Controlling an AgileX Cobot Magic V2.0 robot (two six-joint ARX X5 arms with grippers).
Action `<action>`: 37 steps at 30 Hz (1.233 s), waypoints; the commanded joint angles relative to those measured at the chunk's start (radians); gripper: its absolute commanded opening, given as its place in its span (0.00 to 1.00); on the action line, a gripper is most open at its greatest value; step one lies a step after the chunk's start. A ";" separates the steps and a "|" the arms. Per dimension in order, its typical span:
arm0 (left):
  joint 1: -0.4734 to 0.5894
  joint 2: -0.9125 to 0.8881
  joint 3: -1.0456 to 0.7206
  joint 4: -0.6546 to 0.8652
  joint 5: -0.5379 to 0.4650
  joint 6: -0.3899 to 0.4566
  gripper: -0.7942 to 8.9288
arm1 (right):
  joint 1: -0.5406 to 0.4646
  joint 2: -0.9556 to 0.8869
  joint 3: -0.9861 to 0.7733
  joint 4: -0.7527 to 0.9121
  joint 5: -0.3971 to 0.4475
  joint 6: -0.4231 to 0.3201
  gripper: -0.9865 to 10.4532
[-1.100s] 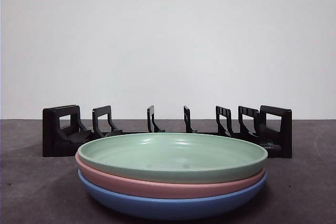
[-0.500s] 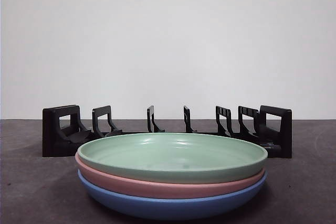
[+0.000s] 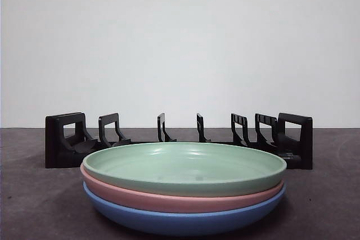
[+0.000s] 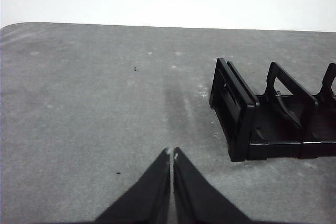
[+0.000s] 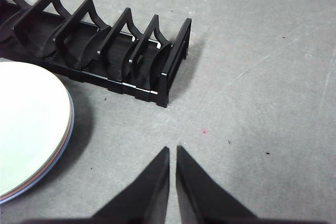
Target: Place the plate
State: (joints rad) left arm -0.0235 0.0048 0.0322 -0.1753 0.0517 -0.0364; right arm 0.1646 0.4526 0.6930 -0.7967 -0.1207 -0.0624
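No plate has moved since the earlier frames. Your left gripper point(image 4: 172, 153) and right gripper point(image 5: 172, 150) both hang over bare table point(image 3: 326, 195), jaws pressed closed, holding nothing. The green plate point(image 3: 185, 167) tops the stack of pink plate point(image 3: 169, 199) and blue plate point(image 3: 180, 220), beside the right gripper, in front of the rack point(image 3: 180, 139). Rack slots empty; task looks unstarted, you've got everything left.

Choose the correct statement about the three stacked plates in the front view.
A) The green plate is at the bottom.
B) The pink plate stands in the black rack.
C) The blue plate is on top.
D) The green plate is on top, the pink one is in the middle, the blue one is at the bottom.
D: the green plate lies on the pink plate, which lies on the blue plate, in front of the black rack.
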 commanded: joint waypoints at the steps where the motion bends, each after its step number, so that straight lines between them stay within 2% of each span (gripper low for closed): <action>1: 0.002 -0.002 -0.019 0.015 0.000 0.014 0.09 | 0.003 0.002 0.005 0.010 -0.003 0.010 0.10; 7: 0.002 -0.002 -0.019 0.016 0.000 0.014 0.09 | 0.002 -0.013 0.002 0.019 0.073 -0.012 0.10; 9: 0.002 -0.002 -0.019 0.015 0.000 0.014 0.09 | 0.000 -0.030 -0.014 0.061 0.075 -0.024 0.10; 13: 0.002 -0.002 -0.019 0.015 0.000 0.014 0.09 | -0.016 -0.121 -0.152 0.371 0.068 -0.066 0.10; 15: 0.002 -0.002 -0.019 0.016 0.000 0.014 0.09 | -0.043 -0.184 -0.245 0.450 0.068 -0.053 0.10; 20: 0.002 -0.002 -0.019 0.016 0.000 0.014 0.09 | -0.108 -0.376 -0.482 0.506 0.066 0.030 0.10; 24: 0.002 -0.002 -0.019 0.016 0.000 0.014 0.09 | -0.145 -0.449 -0.606 0.544 0.066 0.037 0.10; 28: 0.002 0.000 -0.019 0.016 0.000 0.014 0.09 | -0.166 -0.449 -0.684 0.665 0.068 0.038 0.10; 37: 0.002 -0.001 -0.019 0.016 0.000 0.014 0.09 | -0.167 -0.449 -0.681 0.689 0.068 0.036 0.10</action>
State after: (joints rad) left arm -0.0235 0.0048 0.0322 -0.1749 0.0517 -0.0364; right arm -0.0017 0.0044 0.0162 -0.1211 -0.0525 -0.0425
